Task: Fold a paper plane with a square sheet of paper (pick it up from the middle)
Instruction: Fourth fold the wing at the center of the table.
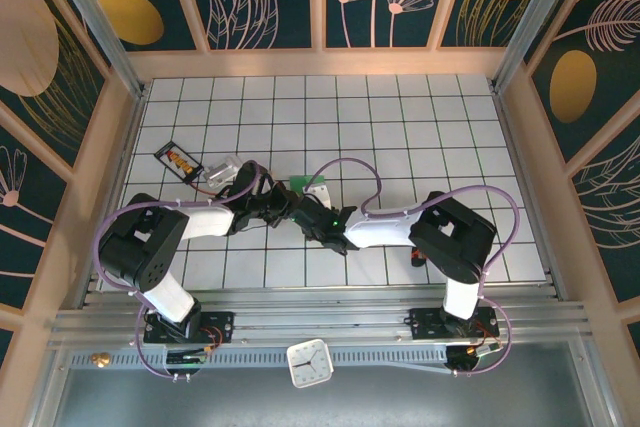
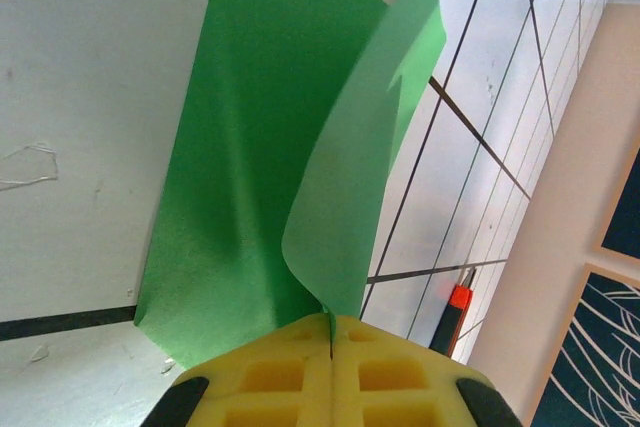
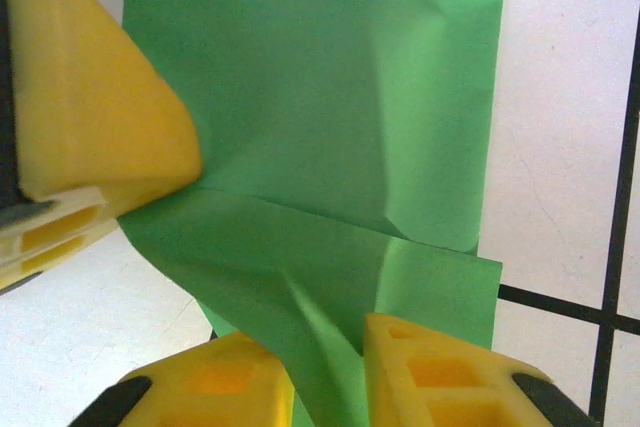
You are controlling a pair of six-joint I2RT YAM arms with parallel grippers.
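Observation:
The square sheet of paper (image 1: 302, 185), bright green, lies bent and partly lifted at the table's middle where both grippers meet. My left gripper (image 2: 331, 332) is shut on one edge of the sheet (image 2: 250, 147); a flap curls up from its yellow pads while the rest lies flat on the tiles. In the right wrist view the sheet (image 3: 330, 97) shows a fold line, and a raised ridge of it runs between the fingers of my right gripper (image 3: 328, 367), which stand apart around it. The left gripper's yellow finger (image 3: 90, 117) presses the sheet at the left.
A small black packet (image 1: 178, 160) and a clear wrapped item (image 1: 225, 169) lie left of the arms. A black and orange tool (image 2: 458, 297) lies by the right arm. A white clock (image 1: 309, 363) sits on the near rail.

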